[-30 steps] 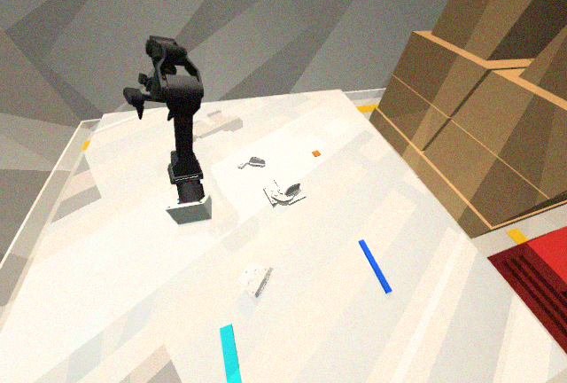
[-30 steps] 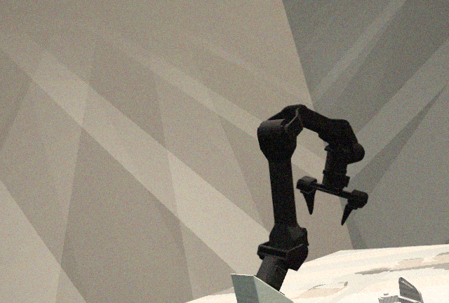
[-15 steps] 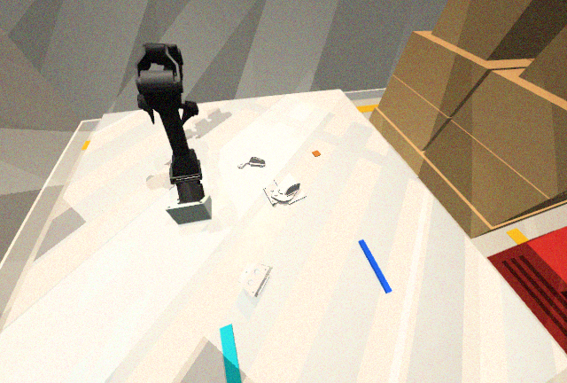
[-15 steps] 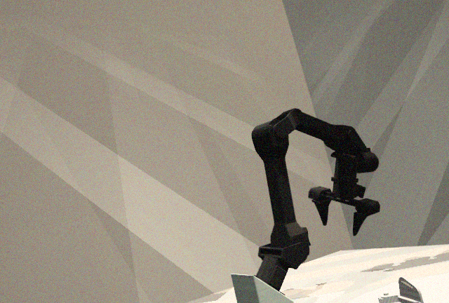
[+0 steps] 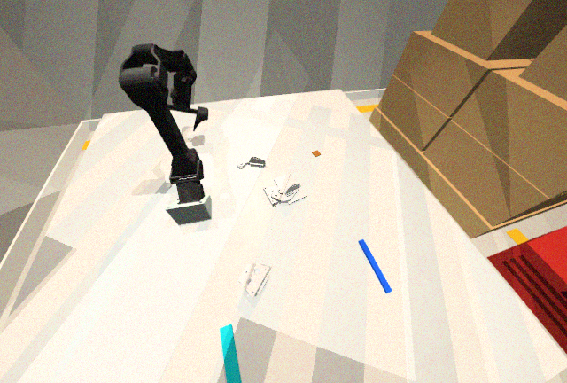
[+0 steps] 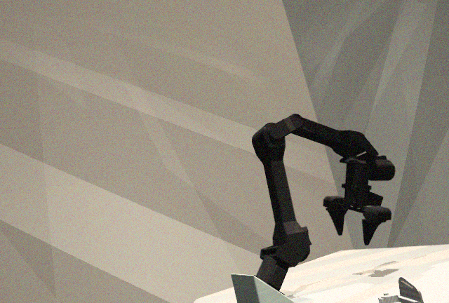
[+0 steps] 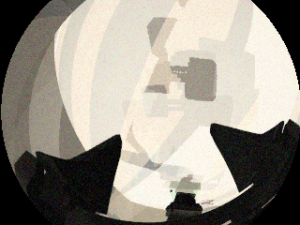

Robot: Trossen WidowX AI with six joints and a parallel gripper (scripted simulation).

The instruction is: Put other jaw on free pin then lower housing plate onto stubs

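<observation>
My gripper (image 6: 353,239) (image 7: 168,134) is open and empty, high above the table's far part; in the top view one finger is hidden behind the arm. The loose jaw (image 5: 257,161), dark grey with a thin light end, lies on the table right of the arm. The white base is nearer the middle, with a grey jaw (image 5: 292,188) (image 6: 410,288) standing tilted on it. The pins and gear teeth are too small to make out. The white housing plate (image 5: 257,279), apparently, lies apart toward the front. My gripper touches none of them.
The arm's mounting block (image 5: 190,212) (image 6: 246,287) stands left of the parts. A blue bar (image 5: 375,266) lies to the right, a teal bar (image 5: 230,353) at the front, and a small orange square (image 5: 316,153) farther back. Cardboard boxes (image 5: 439,95) stand beyond the right edge.
</observation>
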